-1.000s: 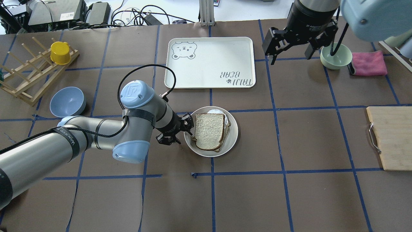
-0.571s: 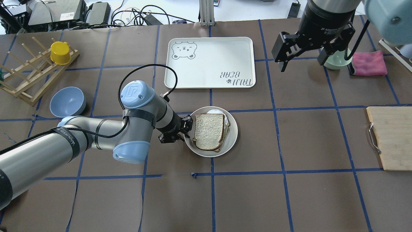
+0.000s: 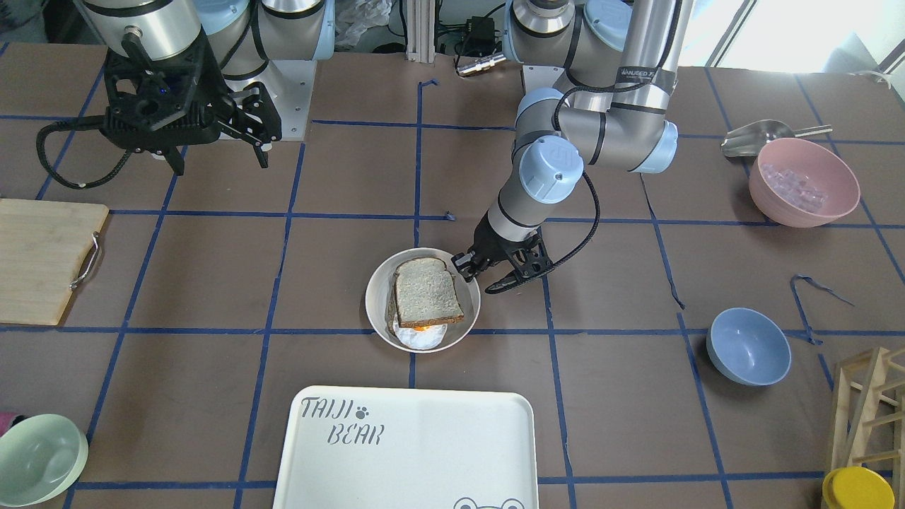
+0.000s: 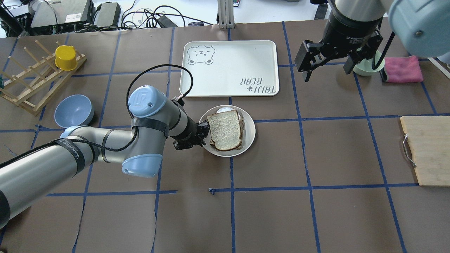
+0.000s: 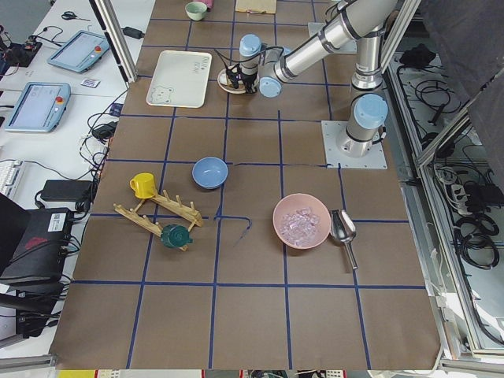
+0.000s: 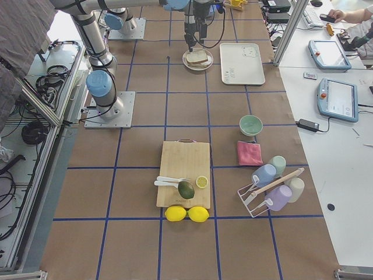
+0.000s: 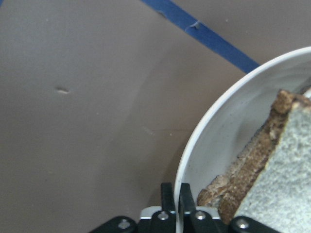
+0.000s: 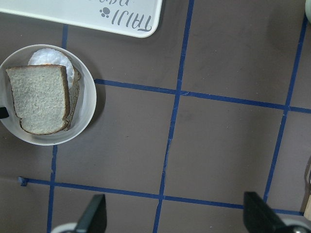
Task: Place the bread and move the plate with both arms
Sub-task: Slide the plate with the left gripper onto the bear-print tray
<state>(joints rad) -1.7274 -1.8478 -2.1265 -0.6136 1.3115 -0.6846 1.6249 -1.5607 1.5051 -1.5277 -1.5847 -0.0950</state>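
The round cream plate [image 4: 249, 135] sits just in front of the tray, and also shows in the front view [image 3: 375, 300]. The dark-crusted bread [image 4: 225, 130] lies on top of a second slice and a fried egg [image 3: 421, 335] on the plate. My left gripper [image 4: 201, 136] is shut on the plate's left rim. The left wrist view shows its fingers [image 7: 167, 194] pinching the rim [image 7: 218, 111] beside the bread [image 7: 286, 170]. My right gripper [image 4: 327, 68] hangs open and empty above the table at the far right, away from the plate [image 8: 88, 97].
The white TAIJI BEAR tray [image 4: 228, 66] lies behind the plate. A green bowl [image 4: 367, 66] and pink cloth [image 4: 402, 68] are by the right gripper. A cutting board [image 4: 427, 151] is at right. A blue bowl [image 4: 74, 110] and a rack with a yellow cup [image 4: 65, 58] are at left.
My left gripper closed on the plate's rim and drew the plate with the bread toward the tray and slightly left. My right gripper shifted a little to the right.
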